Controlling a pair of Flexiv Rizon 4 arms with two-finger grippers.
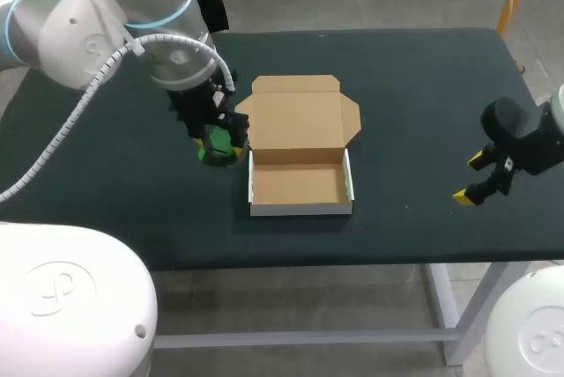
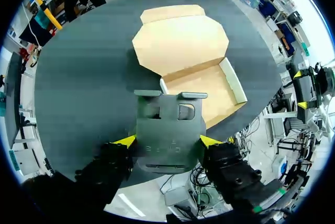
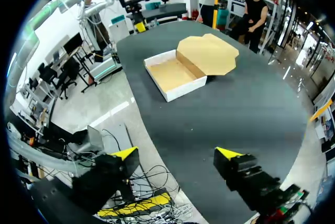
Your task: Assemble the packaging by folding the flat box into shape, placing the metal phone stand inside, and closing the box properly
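Observation:
The cardboard box (image 1: 300, 210) stands folded into a shallow tray at the table's middle, with its lid (image 1: 300, 117) lying open and flat behind it. The tray is empty. My left gripper (image 1: 220, 137) hangs just left of the box, near the lid's hinge. In the left wrist view the dark metal phone stand (image 2: 168, 116) sits between the yellow fingertips of the left gripper (image 2: 167, 141), which is shut on it, and the box (image 2: 207, 85) lies ahead. My right gripper (image 1: 471, 179) is open and empty at the table's right. From the right gripper (image 3: 177, 154) the box (image 3: 175, 75) lies well ahead.
The dark table top (image 1: 414, 104) carries nothing else. Its front edge runs just below the box, and its right edge is close to my right gripper.

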